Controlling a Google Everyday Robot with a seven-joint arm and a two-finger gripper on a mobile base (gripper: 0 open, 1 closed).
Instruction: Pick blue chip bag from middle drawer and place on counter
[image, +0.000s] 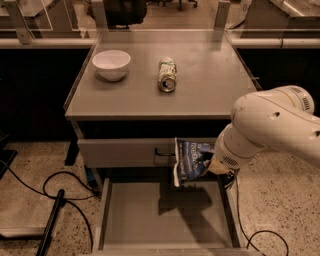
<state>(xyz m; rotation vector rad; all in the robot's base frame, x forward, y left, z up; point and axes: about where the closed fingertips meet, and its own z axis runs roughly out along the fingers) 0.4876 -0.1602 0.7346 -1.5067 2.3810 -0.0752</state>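
Far left, dark cables (55, 186) loop over the speckled floor. On the counter (215, 85) a white bowl (111, 64) sits at about 10 o'clock, and at 3 o'clock from it, near the middle, a green-and-white can (167, 75) lies on its side. The right half of the counter top carries nothing. Below the counter edge is a closed drawer front (120, 152) with a dark handle, and beneath that the middle drawer (130, 220) is pulled out. Its flat floor shows only a shadow. The blue chip bag (192, 159) hangs in the air above the drawer's rear right part, at 6 o'clock from the can, in front of the drawer front and clear of the floor. At the bag's 3 o'clock edge the gripper (214, 166) is clamped on it, and the white arm (270, 125) runs off toward 2 o'clock. By this reckoning the pick is done: the bag is out of the drawer and held. What is left is to raise it above the counter edge, carry it toward 12 o'clock over the bare right side, set it down clear of the can, and let go.
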